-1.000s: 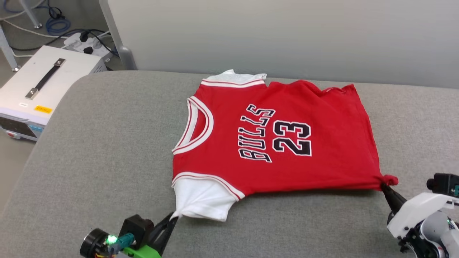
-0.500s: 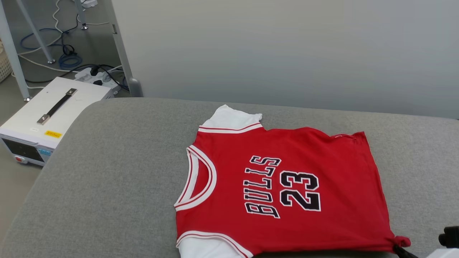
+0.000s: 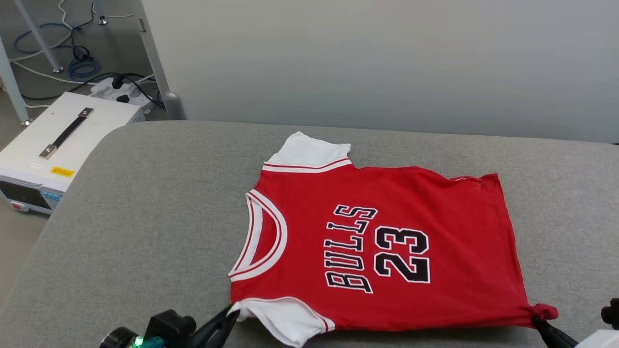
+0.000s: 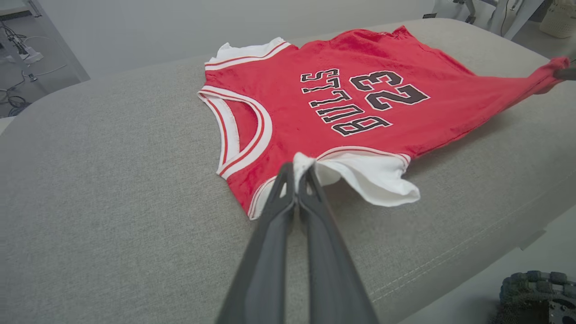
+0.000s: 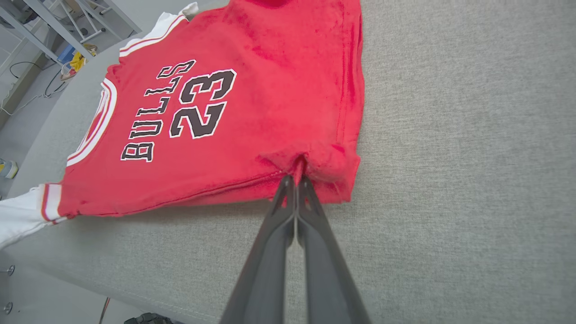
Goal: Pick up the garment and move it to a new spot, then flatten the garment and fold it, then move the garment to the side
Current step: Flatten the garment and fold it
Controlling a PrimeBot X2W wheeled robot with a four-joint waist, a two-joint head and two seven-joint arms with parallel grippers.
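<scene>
garment (image 3: 387, 241) lies front-up on the grey cushion (image 3: 145, 217), centre to 4 o'clock in head view, collar toward 9. left gripper (image 4: 294, 173) pinched shut on the near sleeve (image 4: 373, 177) tip, right gripper (image 5: 295, 177) pinched shut on the hem corner (image 5: 333, 180). Both bites thin, near edge looks lifted and taut. Risks: uneven pull pops one corner free and the shirt slumps; dragging rucks the far sleeve (image 3: 309, 152) at 12; letting go close to the cushion's 6 o'clock lip lets it slide off

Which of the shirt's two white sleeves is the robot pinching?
The near sleeve, nipped in the shut jaws of the left gripper; the far sleeve lies flat, untouched.
</scene>
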